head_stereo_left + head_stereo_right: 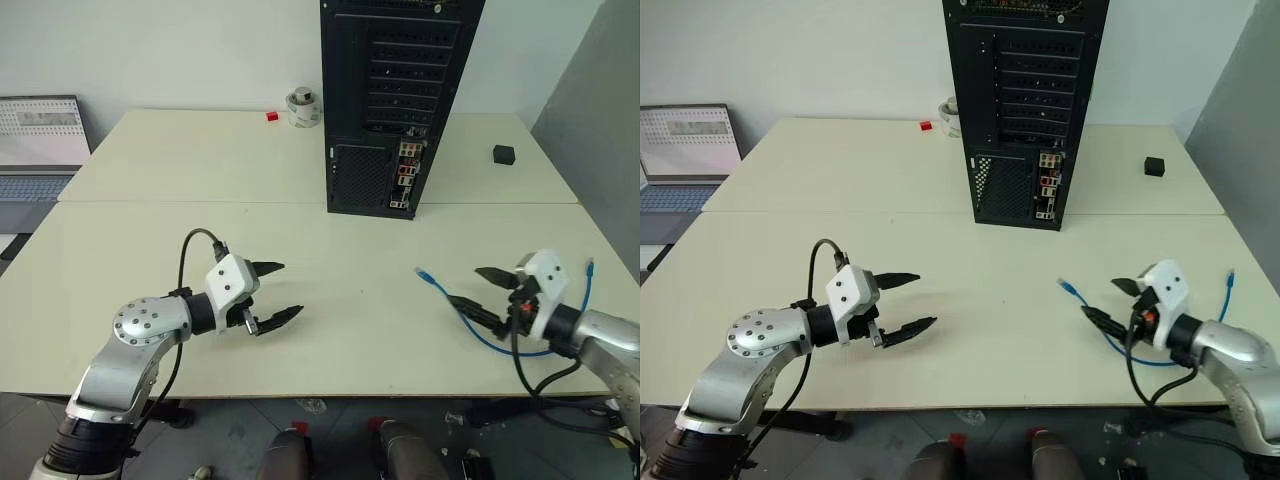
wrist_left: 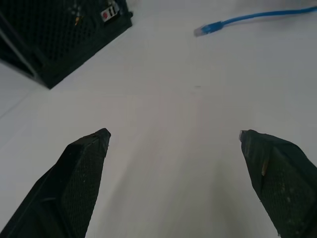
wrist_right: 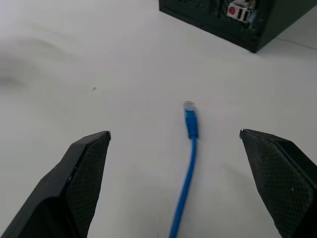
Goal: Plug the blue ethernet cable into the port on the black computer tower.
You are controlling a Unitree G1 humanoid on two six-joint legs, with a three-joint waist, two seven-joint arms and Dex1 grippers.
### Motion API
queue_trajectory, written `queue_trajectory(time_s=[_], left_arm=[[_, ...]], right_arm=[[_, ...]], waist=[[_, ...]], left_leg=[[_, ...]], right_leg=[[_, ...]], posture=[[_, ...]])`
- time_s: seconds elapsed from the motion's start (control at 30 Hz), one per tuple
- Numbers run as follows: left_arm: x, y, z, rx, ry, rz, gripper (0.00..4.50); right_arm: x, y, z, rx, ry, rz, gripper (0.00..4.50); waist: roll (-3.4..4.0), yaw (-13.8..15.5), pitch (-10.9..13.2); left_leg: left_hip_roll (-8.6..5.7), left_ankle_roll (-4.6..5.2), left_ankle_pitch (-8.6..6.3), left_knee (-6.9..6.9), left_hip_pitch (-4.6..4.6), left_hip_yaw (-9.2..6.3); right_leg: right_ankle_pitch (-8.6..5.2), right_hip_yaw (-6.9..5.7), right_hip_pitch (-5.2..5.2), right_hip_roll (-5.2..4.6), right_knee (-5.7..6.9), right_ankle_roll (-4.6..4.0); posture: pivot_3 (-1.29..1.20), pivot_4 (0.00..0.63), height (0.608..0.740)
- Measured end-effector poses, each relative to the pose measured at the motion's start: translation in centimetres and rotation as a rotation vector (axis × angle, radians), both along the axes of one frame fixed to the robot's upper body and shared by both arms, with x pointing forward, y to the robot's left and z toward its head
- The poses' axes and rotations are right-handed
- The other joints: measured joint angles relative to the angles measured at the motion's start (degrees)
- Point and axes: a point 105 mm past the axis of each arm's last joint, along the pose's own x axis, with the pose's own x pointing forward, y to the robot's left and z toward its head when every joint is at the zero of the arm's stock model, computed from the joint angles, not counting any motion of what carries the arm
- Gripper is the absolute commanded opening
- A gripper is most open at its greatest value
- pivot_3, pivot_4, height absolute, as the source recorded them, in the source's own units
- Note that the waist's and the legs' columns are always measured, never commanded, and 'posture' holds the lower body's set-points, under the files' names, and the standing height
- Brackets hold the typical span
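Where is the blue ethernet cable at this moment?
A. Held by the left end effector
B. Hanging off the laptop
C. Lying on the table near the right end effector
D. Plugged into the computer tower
C: the blue ethernet cable lies loose on the table, its plug a little ahead of and below the open fingers of the right end effector, unheld and away from the black computer tower.

Computer tower (image 1: 395,100) upright at the far middle of the bench (image 1: 300,330). Ethernet cable (image 1: 450,300) lying nearer, right of centre, one plug (image 1: 421,272) toward the tower. Cube (image 1: 504,154) right of the tower.
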Motion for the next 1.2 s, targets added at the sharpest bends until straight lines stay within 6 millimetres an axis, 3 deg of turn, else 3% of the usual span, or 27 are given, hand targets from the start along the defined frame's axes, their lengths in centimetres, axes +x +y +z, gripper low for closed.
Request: queue_trajectory(time_s=[0.27, 0.37, 0.93, 1.07, 1.2], left_arm=[[0.3, -1.4, 0.5, 0.009, 0.007, -0.105, 4.46], [0.5, -1.6, 0.9, 0.005, -0.01, -0.115, 4.46], [1.1, -2.2, 0.6, 0.002, 0.006, -0.17, 4.5], [1.3, -2.4, 0.4, 0.018, 0.017, -0.192, 4.5], [1.8, -3.3, -0.1, 0.041, 0.038, -0.244, 4.5]], right_arm=[[3.8, 0.9, -3.2, -0.019, 0.002, -0.074, 4.42], [4.2, 0.6, -4.5, -0.037, 0.017, -0.095, 4.42], [4.3, 1.4, -4.7, -0.093, -0.037, -0.03, 0.23], [4.2, 2.1, -4.6, -0.104, -0.034, 0.02, 0.11], [2.7, 5.2, -3.6, -0.136, -0.047, 0.22, 0.11]], waist=[[0.0, -0.08, 0.0], [0.0, -0.06, 0.0], [0.0, -0.07, 0.0], [0.01, -0.07, 0.0], [0.01, -0.09, 0.0]], left_leg=[[0.01, 0.0, 0.0, 0.01, -0.03, 0.11], [0.0, 0.0, 0.0, 0.0, -0.04, 0.11], [-0.01, 0.0, 0.0, 0.02, -0.03, 0.07], [-0.01, 0.0, 0.0, 0.02, -0.03, 0.07], [-0.02, 0.0, 0.0, 0.03, -0.05, 0.05]], right_leg=[[0.01, 0.01, -0.07, 0.04, 0.03, -0.03], [0.01, 0.0, -0.06, 0.03, 0.03, -0.03], [0.01, -0.01, -0.06, 0.02, 0.04, -0.02], [0.01, -0.02, -0.06, 0.03, 0.05, -0.02], [0.01, -0.03, -0.08, 0.04, 0.06, -0.02]], posture=[[0.0, 0.15, 0.74], [0.0, 0.15, 0.74], [0.0, 0.15, 0.74], [0.0, 0.15, 0.74], [0.0, 0.15, 0.74]])
